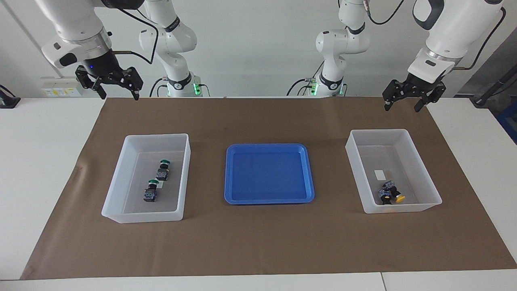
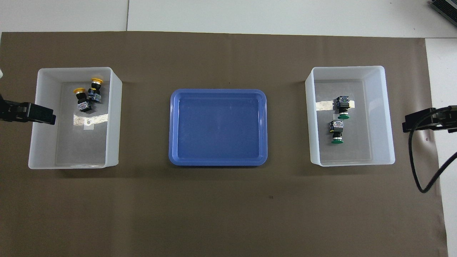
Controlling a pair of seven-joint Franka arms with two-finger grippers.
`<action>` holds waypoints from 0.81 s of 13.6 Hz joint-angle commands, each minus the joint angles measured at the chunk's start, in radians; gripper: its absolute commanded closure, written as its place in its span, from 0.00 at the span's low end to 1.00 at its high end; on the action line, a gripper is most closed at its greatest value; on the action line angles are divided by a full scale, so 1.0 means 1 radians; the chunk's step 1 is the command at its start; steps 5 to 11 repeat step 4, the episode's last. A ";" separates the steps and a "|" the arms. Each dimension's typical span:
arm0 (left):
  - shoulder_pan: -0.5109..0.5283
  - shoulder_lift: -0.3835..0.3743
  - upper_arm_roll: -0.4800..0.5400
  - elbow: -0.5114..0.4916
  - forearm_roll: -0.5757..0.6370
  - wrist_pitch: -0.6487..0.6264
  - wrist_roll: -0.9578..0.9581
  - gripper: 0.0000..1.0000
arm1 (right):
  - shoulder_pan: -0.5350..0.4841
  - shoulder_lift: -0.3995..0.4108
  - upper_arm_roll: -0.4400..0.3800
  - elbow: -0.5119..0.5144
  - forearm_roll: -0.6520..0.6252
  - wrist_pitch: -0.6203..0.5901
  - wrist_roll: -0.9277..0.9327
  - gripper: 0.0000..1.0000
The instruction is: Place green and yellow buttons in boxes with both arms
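Two green buttons lie in the clear box at the right arm's end, also seen from overhead as green buttons. Two yellow buttons lie touching in the clear box at the left arm's end; the overhead view shows these yellow buttons near that box's farther end. My right gripper hangs open and empty over the mat's right end. My left gripper hangs likewise, open and empty.
A blue tray with nothing in it sits on the brown mat between the two boxes. Strips of tape lie on both box floors. A black cable droops from the right arm over the mat's end.
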 commanded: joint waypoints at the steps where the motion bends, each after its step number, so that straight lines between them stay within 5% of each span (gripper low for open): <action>1: 0.006 -0.008 -0.005 -0.001 0.012 -0.012 -0.002 0.00 | -0.004 -0.026 0.005 -0.033 0.017 0.016 0.018 0.00; 11: 0.006 -0.008 -0.005 -0.002 0.012 -0.010 -0.002 0.00 | -0.004 -0.027 0.007 -0.035 0.017 0.016 0.020 0.00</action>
